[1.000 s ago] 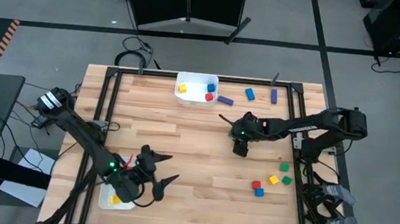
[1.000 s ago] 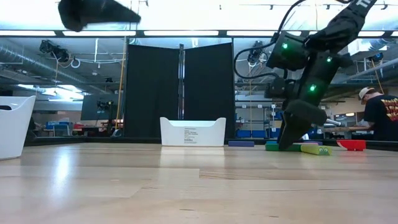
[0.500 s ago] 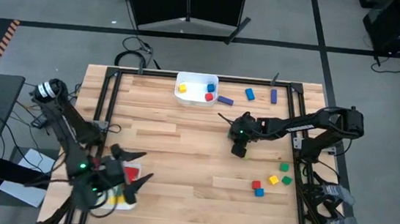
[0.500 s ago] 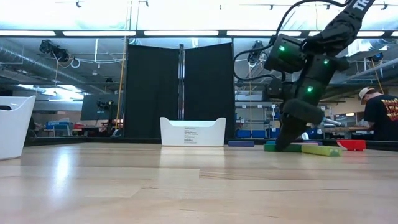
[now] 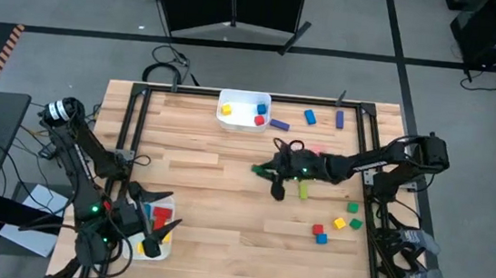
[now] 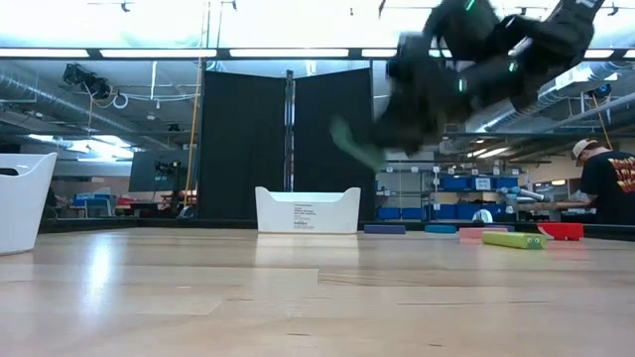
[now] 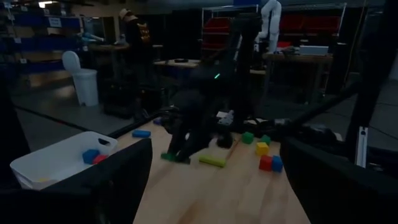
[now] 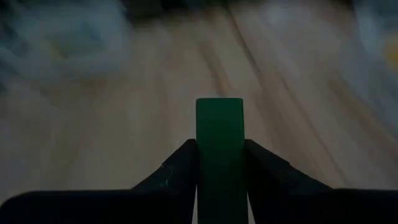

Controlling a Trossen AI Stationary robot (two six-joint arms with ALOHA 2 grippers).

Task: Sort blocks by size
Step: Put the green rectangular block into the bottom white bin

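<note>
Jaws of the left gripper [image 5: 155,232] we find spread wide and empty, poised over the near-left corner of the worktop [image 5: 222,219], high above the near white tray [image 5: 165,206], which holds a red block [image 5: 162,213]. That tray lies close to the near and left edges, so we note little room there.

Across the middle, bare wood runs open toward the near edge. At the far edge we record a second white tray [image 5: 244,99] with a yellow cube [image 5: 226,110], a blue cube [image 5: 261,109] and a red cube [image 5: 259,120] inside, and a purple bar [image 5: 279,124] lying just beside it on the wood.

Right of centre, the right gripper [image 5: 263,170] has its jaws closed on a dark green bar [image 8: 219,143], lifted clear of the worktop. A yellow-green bar [image 5: 303,191] lies just under the arm, with a pink piece [image 5: 315,150] on its far side.

Further right we see a blue block [image 5: 309,117] and a second purple bar [image 5: 339,119] near the far edge, and a cluster near the right edge: a green cube [image 5: 352,207], a second green cube [image 5: 356,223], a second yellow cube [image 5: 339,224], a second red cube [image 5: 317,229] and a small blue cube [image 5: 320,238].

A person [image 6: 607,183] stands in the room beyond.
</note>
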